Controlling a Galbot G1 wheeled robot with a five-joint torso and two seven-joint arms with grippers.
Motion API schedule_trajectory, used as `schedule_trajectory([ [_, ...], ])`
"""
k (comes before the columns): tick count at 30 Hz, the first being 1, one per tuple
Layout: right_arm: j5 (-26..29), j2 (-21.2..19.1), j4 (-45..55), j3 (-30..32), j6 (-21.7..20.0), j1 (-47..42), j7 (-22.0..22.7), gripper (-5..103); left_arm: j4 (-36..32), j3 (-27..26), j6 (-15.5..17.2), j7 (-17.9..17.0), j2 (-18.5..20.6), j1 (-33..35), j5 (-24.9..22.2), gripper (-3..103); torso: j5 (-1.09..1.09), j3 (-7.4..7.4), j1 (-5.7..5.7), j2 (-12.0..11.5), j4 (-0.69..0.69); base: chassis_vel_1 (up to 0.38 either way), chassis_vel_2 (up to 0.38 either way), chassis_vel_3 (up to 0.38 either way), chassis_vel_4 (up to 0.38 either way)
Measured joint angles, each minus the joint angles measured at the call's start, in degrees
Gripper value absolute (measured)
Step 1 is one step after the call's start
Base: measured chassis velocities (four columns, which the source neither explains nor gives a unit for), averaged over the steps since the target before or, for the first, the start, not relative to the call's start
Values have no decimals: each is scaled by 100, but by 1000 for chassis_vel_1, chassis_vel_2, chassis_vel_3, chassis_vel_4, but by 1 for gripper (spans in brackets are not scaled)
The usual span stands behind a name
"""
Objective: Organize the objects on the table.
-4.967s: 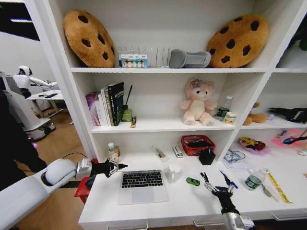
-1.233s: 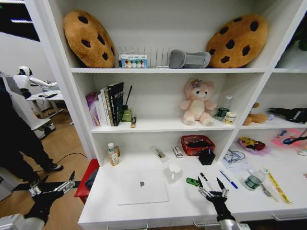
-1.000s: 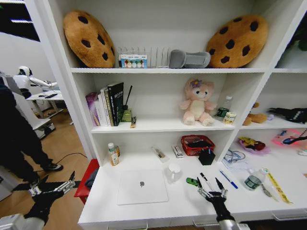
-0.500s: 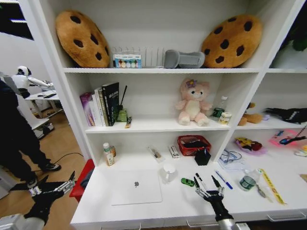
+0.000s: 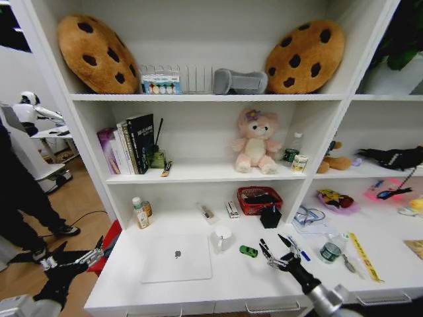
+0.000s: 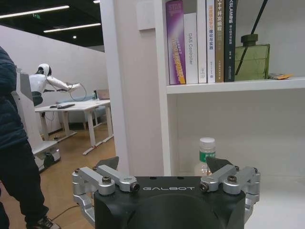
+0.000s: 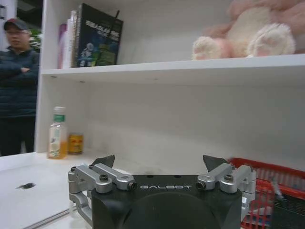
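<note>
A slim silver laptop (image 5: 175,257) lies closed on the left half of the white table (image 5: 231,281); its lid also shows in the right wrist view (image 7: 28,191). A tiny green toy car (image 5: 248,251) sits right of a white mug (image 5: 222,238). My right gripper (image 5: 274,249) hovers open just right of the car, with black and blue pens (image 5: 299,252) beside its fingers. A clear green-labelled bottle (image 5: 328,251) stands farther right. My left gripper (image 5: 73,259) hangs open off the table's left end, holding nothing. Each wrist view shows its own gripper open: left (image 6: 164,164), right (image 7: 161,162).
At the table's back stand a drink bottle (image 5: 137,212), a red basket (image 5: 259,200), a black pen holder (image 5: 269,216) and glasses (image 5: 307,216). A yellow ruler (image 5: 360,256) lies far right. Shelves above hold books (image 5: 125,145) and a plush toy (image 5: 252,142). A person stands at the left.
The laptop, open five seconds ago with my left gripper at its lid, is now closed and the left arm has drawn back off the table's left end. The camera has swung right.
</note>
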Motion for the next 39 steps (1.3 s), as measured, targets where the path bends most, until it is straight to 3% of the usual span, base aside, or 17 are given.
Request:
schedule_trajectory([
  [1,212,-219,-272,68,-47,178,-529,100,0,1,-1,2,-1,0,0,100,-3,1,1,-1,2,0,0,0,0],
  [2,212,-219,-272,68,-47,178,-529,100,0,1,-1,2,-1,0,0,100,-3,1,1,-1,2,0,0,0,0],
  [5,226,-530,-1074,170,14,439,-1700,100,0,1,-1,0,-1,0,0,100,-2,0,1,-1,-3,0,0,0,0],
  [10,25,-678,-1776,28,167,627,-2137,100,0,0,-1,1,-1,0,0,100,-1,0,1,-1,-4,0,0,0,0],
  [22,-411,-1012,-2252,-798,32,1375,-2115,100,0,1,-1,0,-1,0,0,100,-3,0,1,-1,-1,0,0,0,0],
  [24,-445,-1125,-2323,-1207,-24,1669,-2114,100,0,1,-1,0,-1,0,0,100,-4,0,1,0,-1,0,0,0,0],
  [39,-861,-1027,-2426,-2450,-35,2791,-1941,100,0,1,-1,0,-2,0,0,100,-3,0,1,-1,0,0,0,0,0],
])
